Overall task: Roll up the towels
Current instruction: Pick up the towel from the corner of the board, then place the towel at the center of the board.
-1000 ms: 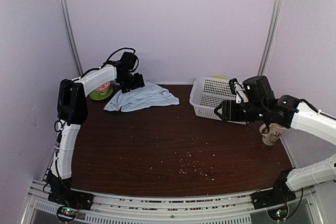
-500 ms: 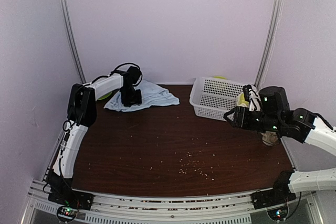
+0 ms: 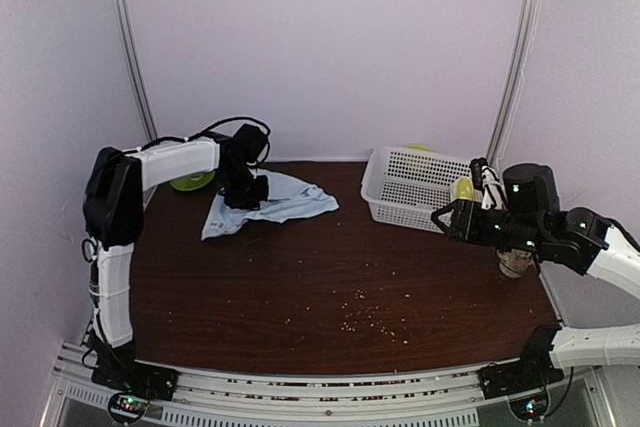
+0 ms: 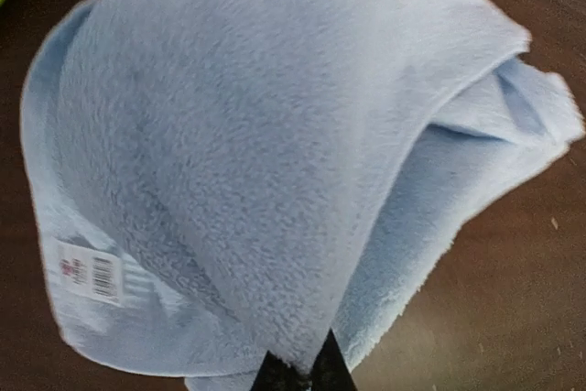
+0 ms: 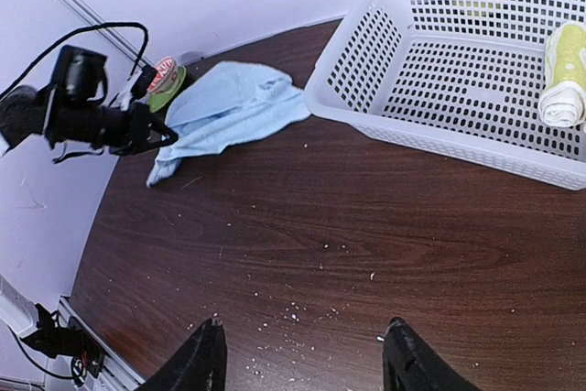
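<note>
At the table's [image 3: 330, 267] far left, from above, your left gripper [image 3: 246, 190] is pinching the pale-blue towel [image 3: 290, 199] — I'd be dragging it flat before rolling. Left wrist: its tag [image 4: 92, 270] is showing a barcode, print unreadable. Right wrist: your right gripper [image 5: 304, 359] is hanging wide, empty — the green towel [image 5: 565, 75] is lying rolled in the basket [image 5: 362, 57].

Two towels [image 3: 285, 202] [image 5: 565, 80], one basket [image 3: 385, 209], one cup [image 3: 515, 263], one dish [image 3: 190, 183]

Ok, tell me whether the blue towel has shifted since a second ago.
Yes. The pale-blue towel has slid nearward, away from the back wall, pinched by the left pincer.
</note>
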Robot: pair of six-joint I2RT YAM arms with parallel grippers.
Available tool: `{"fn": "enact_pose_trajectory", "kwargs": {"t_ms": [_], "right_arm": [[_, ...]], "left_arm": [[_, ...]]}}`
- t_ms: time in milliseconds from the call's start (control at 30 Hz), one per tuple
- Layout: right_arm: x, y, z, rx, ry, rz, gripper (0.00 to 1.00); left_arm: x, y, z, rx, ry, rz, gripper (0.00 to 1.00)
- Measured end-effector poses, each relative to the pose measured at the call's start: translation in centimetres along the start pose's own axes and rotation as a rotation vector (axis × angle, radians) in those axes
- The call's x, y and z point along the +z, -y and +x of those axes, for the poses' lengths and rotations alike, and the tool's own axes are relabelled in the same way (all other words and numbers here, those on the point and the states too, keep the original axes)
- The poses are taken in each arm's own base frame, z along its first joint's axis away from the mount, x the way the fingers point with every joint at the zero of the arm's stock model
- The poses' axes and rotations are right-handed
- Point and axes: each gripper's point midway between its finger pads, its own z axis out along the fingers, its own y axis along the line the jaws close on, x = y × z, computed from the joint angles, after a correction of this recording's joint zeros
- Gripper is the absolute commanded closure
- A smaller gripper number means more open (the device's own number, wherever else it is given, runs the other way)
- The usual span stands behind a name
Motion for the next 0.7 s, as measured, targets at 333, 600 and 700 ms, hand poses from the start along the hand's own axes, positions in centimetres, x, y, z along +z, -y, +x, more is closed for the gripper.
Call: {"fn": "enact_pose_trajectory", "kwargs": {"t_ms": [333,600,700], "right_arm": [[1.3,-0.7,4.8,-0.021,-0.095,-0.042,0.42],[5.3,-2.9,12.7,-0.147,-0.321,0.001,0.5],[7.5,-2.1,15.1,-0.16,-0.377,0.082,0.53]], "left_arm": [[-13.8,7.1,21.1,0.329,0.018,0.252,0.2],[-12.9,-1.3,26.7,0.232,-0.029,0.112,0.06],[-14.2,-1.5,25.2,0.177,0.046,0.131,0.07]]}}
